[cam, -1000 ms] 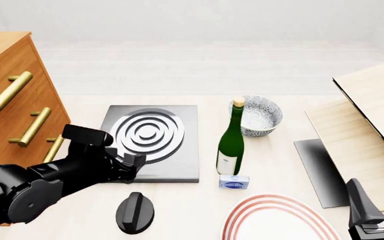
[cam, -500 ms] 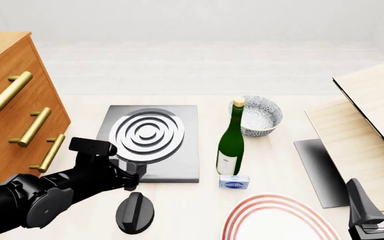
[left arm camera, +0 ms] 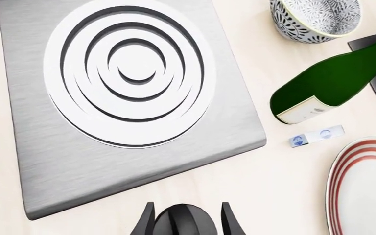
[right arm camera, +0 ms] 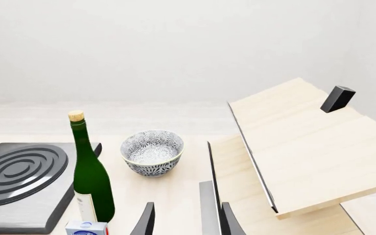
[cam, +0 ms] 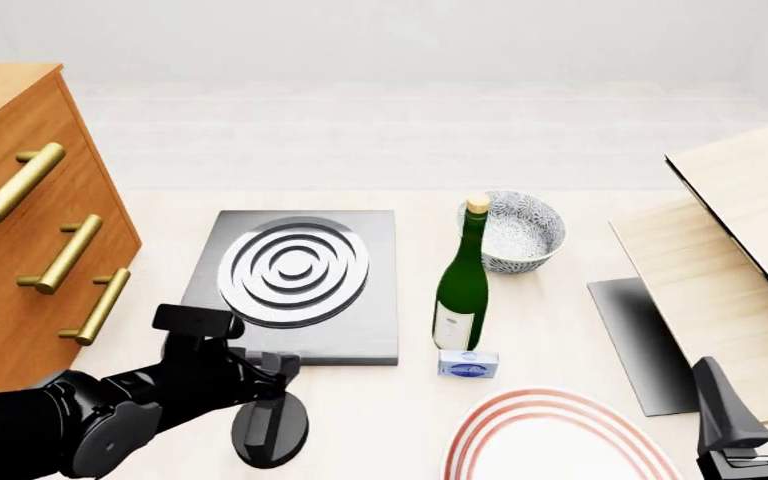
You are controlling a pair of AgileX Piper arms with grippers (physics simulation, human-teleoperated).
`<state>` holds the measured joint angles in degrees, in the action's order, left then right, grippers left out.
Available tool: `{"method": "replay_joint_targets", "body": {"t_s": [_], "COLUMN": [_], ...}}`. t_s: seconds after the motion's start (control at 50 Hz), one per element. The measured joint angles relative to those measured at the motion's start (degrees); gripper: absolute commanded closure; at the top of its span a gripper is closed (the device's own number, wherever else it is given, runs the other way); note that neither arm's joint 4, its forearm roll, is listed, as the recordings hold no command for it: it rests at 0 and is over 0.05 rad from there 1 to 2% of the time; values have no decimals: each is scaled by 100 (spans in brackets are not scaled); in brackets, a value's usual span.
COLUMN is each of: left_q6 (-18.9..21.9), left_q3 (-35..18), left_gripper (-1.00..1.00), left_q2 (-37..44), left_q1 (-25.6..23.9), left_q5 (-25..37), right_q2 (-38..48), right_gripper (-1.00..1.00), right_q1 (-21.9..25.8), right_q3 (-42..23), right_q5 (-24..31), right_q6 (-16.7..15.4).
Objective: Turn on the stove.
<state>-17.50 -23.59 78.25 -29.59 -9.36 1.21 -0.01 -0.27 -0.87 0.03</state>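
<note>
The stove is a square grey metal plate (cam: 360,320) with concentric silver burner rings (cam: 293,270); in the left wrist view the plate (left arm camera: 77,166) fills most of the picture. Its separate round black knob (cam: 275,435) lies on the table in front of the plate. My left gripper (cam: 268,385) hovers right over the knob, open, with its fingers on either side of the knob's ridge (left arm camera: 184,216). Whether the fingers touch the ridge, I cannot tell. At the near right corner my right gripper (cam: 760,415) stands open and holds nothing.
A green wine bottle (cam: 462,290) stands right of the stove, with a small blue box (cam: 468,365) at its foot and a patterned bowl (cam: 518,232) behind. A red-rimmed plate (cam: 558,440) lies near the front. A wooden dresser (cam: 24,220) stands left. Wooden boards (cam: 731,260) and a dark sheet (cam: 638,340) lie right.
My left arm has pulled back from the stove plate's front edge toward the near side and come down over the knob. The right arm has not moved.
</note>
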Motion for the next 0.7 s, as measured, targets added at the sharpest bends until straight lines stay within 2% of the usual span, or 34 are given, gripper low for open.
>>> {"method": "replay_joint_targets", "body": {"t_s": [0.7], "left_q6": [-135], "left_q3": [227], "left_gripper": [-100], "left_q2": [657], "left_q1": [-145], "left_q5": [-530], "right_q2": [0], "right_gripper": [-100], "right_q1": [0], "right_q3": [0], "right_q5": [0], "right_q6": [0]}}
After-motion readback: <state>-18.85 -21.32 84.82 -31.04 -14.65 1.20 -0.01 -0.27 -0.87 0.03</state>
